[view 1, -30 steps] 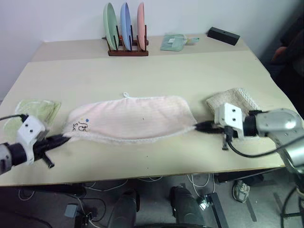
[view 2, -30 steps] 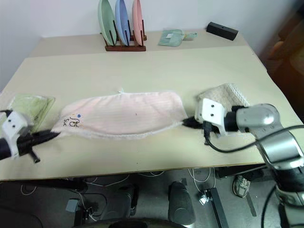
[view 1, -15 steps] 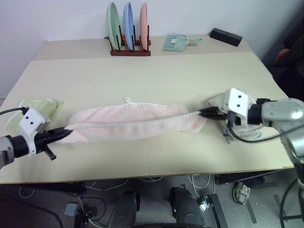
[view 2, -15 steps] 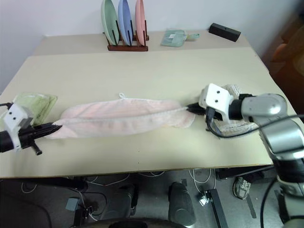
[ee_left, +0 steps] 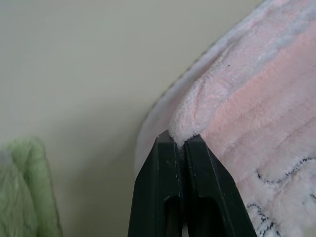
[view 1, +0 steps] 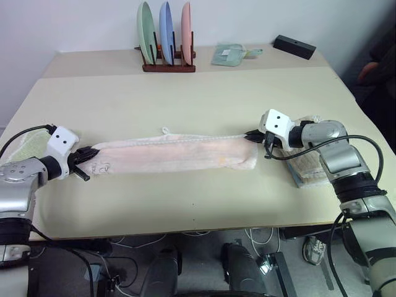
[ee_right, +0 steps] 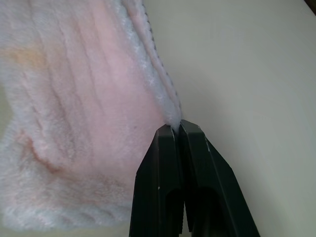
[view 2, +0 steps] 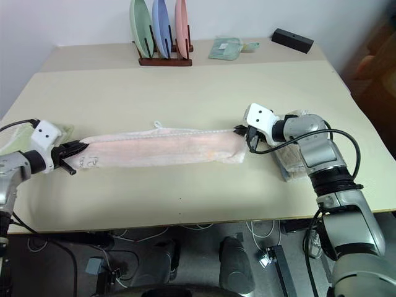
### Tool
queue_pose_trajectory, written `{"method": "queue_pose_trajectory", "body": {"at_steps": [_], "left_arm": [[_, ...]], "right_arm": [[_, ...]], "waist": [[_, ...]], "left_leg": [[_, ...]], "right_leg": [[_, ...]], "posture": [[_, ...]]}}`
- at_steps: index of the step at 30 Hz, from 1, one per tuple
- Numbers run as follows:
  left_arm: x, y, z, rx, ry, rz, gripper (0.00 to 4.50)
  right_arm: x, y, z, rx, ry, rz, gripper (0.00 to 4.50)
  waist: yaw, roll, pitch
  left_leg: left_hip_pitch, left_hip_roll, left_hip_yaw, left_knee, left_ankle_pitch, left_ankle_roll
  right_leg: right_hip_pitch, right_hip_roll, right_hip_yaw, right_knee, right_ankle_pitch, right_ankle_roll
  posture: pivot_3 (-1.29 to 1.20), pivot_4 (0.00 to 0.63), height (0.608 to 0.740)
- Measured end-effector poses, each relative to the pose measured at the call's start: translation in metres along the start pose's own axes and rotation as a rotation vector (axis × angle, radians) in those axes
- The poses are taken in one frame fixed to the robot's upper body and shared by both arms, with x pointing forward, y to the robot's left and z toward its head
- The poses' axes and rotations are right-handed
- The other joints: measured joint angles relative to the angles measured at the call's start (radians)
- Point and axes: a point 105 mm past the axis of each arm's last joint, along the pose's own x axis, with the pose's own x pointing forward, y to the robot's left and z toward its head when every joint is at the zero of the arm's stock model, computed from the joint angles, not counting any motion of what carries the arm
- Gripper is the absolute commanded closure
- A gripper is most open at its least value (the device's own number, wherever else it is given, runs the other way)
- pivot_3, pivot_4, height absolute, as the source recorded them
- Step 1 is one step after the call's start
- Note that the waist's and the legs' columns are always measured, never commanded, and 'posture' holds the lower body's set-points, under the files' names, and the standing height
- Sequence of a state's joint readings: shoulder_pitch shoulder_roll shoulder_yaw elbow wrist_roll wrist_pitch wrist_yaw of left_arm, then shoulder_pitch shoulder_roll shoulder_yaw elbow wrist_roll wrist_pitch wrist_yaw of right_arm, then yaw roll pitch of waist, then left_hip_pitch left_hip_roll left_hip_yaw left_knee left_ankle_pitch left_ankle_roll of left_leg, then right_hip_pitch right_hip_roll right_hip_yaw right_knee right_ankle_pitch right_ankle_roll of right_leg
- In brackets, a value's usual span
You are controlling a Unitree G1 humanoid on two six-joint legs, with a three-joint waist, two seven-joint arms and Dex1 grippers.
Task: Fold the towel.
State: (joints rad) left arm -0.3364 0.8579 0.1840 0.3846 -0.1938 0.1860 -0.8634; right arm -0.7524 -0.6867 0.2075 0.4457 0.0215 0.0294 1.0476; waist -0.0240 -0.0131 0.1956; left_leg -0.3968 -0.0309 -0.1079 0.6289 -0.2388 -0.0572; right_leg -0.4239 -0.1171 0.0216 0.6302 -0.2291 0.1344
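1. Setting: a pale tabletop against a white wall, with a rack of plates at its far edge.
2. Left eye view: the towel lies across the middle of the tabletop as a long narrow band. A second ago it lay broad and open with its near edge toward the robot; both arms have since carried that edge forward over the far edge, so the first lengthwise fold is judged nearly complete and ready to be laid down.
3. Right eye view: the left gripper holds one end, beside a folded green towel; the right gripper holds the other, beside a beige towel.
4. Left wrist view: the black fingers are clenched on a pinch of pink terry near the cartoon drawing.
5. Right wrist view: the fingers are clenched on the towel's white trimmed edge.
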Motion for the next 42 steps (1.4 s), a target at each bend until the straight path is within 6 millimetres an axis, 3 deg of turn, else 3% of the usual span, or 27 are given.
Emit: {"method": "queue_pose_trajectory", "body": {"at_steps": [3, 6, 13, 14, 18, 20, 22, 24, 28, 30, 32, 34, 37, 42], "left_arm": [[0.004, 0.003, -0.001, -0.001, -0.002, 0.014, 4.50], [0.006, 0.005, -0.008, -0.034, 0.012, 0.029, 3.63], [0.007, 0.024, -0.012, -0.025, 0.030, 0.151, 0.03], [0.008, 0.026, -0.011, -0.022, 0.023, 0.172, 0.00], [0.014, 0.026, -0.001, -0.057, -0.057, 0.229, 0.00], [0.014, 0.021, 0.013, -0.072, -0.133, 0.227, 0.00], [0.011, 0.018, 0.024, -0.069, -0.186, 0.226, 0.00], [0.006, 0.010, 0.035, -0.059, -0.237, 0.213, 0.00], [0.004, -0.012, 0.045, -0.041, -0.274, 0.164, 0.00], [0.007, -0.033, 0.056, -0.007, -0.299, 0.092, 0.00], [0.014, -0.070, 0.071, 0.044, -0.337, -0.048, 0.00], [0.020, -0.103, 0.082, 0.053, -0.371, -0.175, 0.00], [0.025, -0.141, 0.092, 0.060, -0.401, -0.325, 0.00], [0.026, -0.172, 0.096, 0.070, -0.411, -0.461, 0.00]], "right_arm": [[0.003, -0.001, -0.001, -0.003, -0.004, -0.005, 4.44], [0.010, -0.001, -0.002, 0.014, -0.014, -0.017, 4.50], [0.008, -0.013, 0.000, 0.034, -0.028, -0.101, 0.95], [0.008, -0.015, 0.000, 0.024, -0.024, -0.116, 0.54], [-0.005, -0.023, 0.012, -0.030, -0.044, -0.204, 0.54], [-0.021, -0.026, 0.019, -0.011, -0.065, -0.243, 0.10], [-0.034, -0.025, 0.026, 0.038, -0.095, -0.265, 0.02], [-0.049, -0.007, 0.032, 0.158, -0.153, -0.257, 0.02], [-0.059, 0.046, 0.038, 0.420, -0.218, -0.159, 0.02], [-0.056, 0.072, 0.038, 0.589, -0.241, -0.125, 0.02], [-0.048, 0.104, 0.036, 0.771, -0.230, -0.069, 0.02], [-0.041, 0.124, 0.033, 0.914, -0.217, -0.048, 0.02], [-0.035, 0.132, 0.026, 1.074, -0.197, -0.090, 0.02], [-0.022, 0.130, 0.003, 1.324, -0.141, -0.212, 0.02]], "waist": [[-0.002, 0.000, 0.000], [-0.009, 0.000, 0.000], [-0.020, 0.000, 0.000], [-0.020, 0.000, 0.000], [-0.016, 0.000, 0.000], [-0.013, 0.000, 0.000], [-0.013, 0.000, 0.000], [-0.012, -0.001, 0.000], [-0.012, -0.001, -0.001], [-0.011, -0.002, -0.001], [-0.007, -0.002, -0.001], [0.000, -0.002, -0.001], [0.005, -0.002, -0.001], [0.005, -0.001, -0.002]], "left_leg": [[0.000, 0.000, 0.000, 0.000, 0.000, 0.000], [0.000, 0.000, 0.000, 0.000, 0.000, 0.000], [0.000, 0.000, -0.001, 0.000, 0.000, 0.000], [0.000, 0.000, -0.001, 0.000, 0.000, 0.000], [-0.001, 0.000, -0.002, 0.000, 0.000, 0.000], [-0.003, 0.000, -0.003, 0.001, 0.000, 0.000], [-0.003, 0.000, -0.003, 0.001, 0.000, 0.000], [-0.003, 0.000, -0.003, 0.000, 0.000, 0.000], [-0.002, 0.000, -0.003, 0.002, 0.000, 0.000], [-0.001, 0.000, -0.003, 0.002, 0.000, 0.000], [0.000, 0.000, -0.003, 0.001, 0.000, 0.000], [0.000, 0.000, -0.003, 0.002, 0.000, 0.000], [0.001, 0.000, -0.002, 0.002, 0.000, 0.000], [0.001, 0.000, -0.002, 0.001, 0.000, 0.000]], "right_leg": [[0.000, 0.000, 0.000, 0.000, 0.000, 0.000], [0.000, 0.000, 0.000, 0.000, 0.000, 0.000], [0.000, 0.000, -0.001, 0.001, 0.000, 0.000], [0.000, 0.000, -0.001, 0.001, 0.000, 0.000], [0.000, 0.000, -0.001, 0.001, 0.000, 0.000], [-0.001, 0.000, -0.001, 0.000, 0.000, 0.000], [-0.001, 0.000, -0.001, 0.001, 0.000, 0.000], [-0.001, 0.000, -0.001, 0.000, 0.000, 0.000], [0.000, 0.000, -0.001, 0.001, 0.000, 0.000], [0.002, 0.000, -0.001, 0.001, 0.000, 0.000], [0.003, 0.000, -0.001, 0.000, 0.000, 0.000], [0.003, 0.000, -0.001, 0.000, 0.000, 0.000], [0.003, 0.000, 0.000, 0.000, 0.000, 0.000], [0.003, 0.000, 0.000, 0.000, 0.000, -0.001]], "posture": [[0.00, 0.150, 0.740], [0.00, 0.150, 0.740], [0.00, 0.150, 0.740], [0.00, 0.150, 0.740], [0.00, 0.150, 0.740], [0.00, 0.150, 0.740], [0.00, 0.150, 0.740], [0.00, 0.150, 0.740], [0.00, 0.150, 0.740], [0.00, 0.150, 0.740], [0.00, 0.150, 0.740], [0.00, 0.150, 0.740], [0.00, 0.150, 0.740], [0.00, 0.150, 0.740]]}}
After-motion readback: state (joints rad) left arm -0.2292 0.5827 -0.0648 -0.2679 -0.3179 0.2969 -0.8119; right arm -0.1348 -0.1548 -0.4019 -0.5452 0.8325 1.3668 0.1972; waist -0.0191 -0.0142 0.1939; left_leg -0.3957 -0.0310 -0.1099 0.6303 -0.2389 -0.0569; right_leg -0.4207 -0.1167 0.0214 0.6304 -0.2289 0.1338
